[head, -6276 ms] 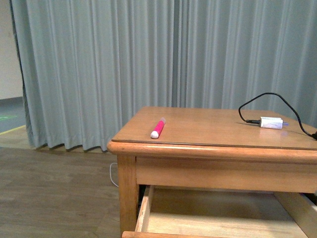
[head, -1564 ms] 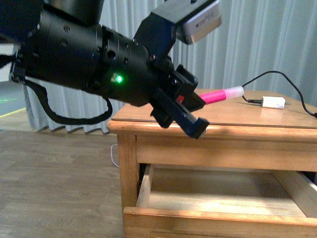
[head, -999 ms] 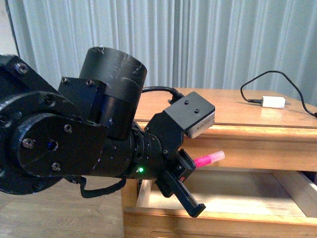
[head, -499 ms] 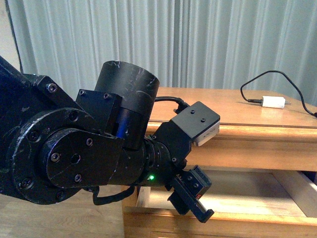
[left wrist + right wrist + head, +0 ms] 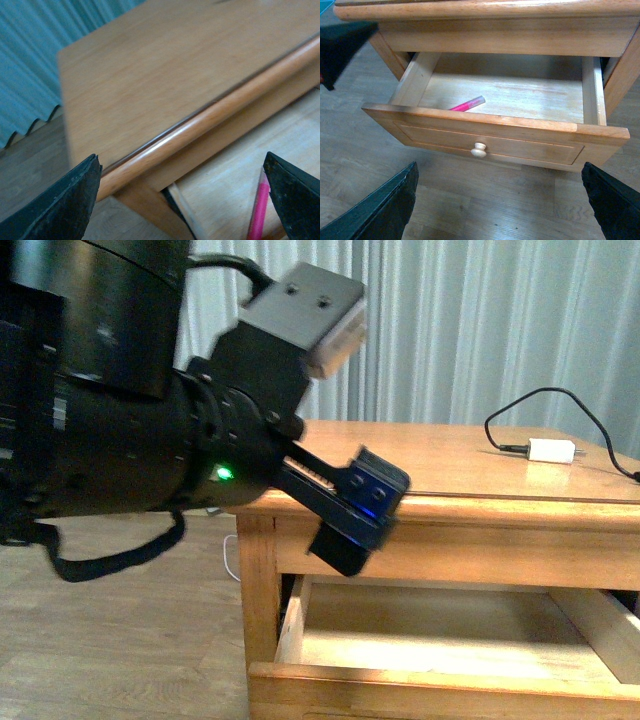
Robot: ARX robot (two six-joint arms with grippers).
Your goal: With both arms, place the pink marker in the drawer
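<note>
Pink marker (image 5: pixel 468 104), bright pink body with pale tip, lies flat inside open drawer (image 5: pixel 490 142). Left gripper (image 5: pixel 182 165) and right gripper (image 5: pixel 500 172) jaws spread wide, empty.

One pink marker (image 5: pixel 468 104), one drawer (image 5: pixel 520 146), one round knob (image 5: pixel 479 149), one desk (image 5: pixel 440 458), one white plug (image 5: pixel 551 451), one black cable (image 5: pixel 547 391)

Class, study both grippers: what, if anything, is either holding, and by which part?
Nothing. The left gripper and right gripper are both open and empty; the marker lies loose in the drawer.
</note>
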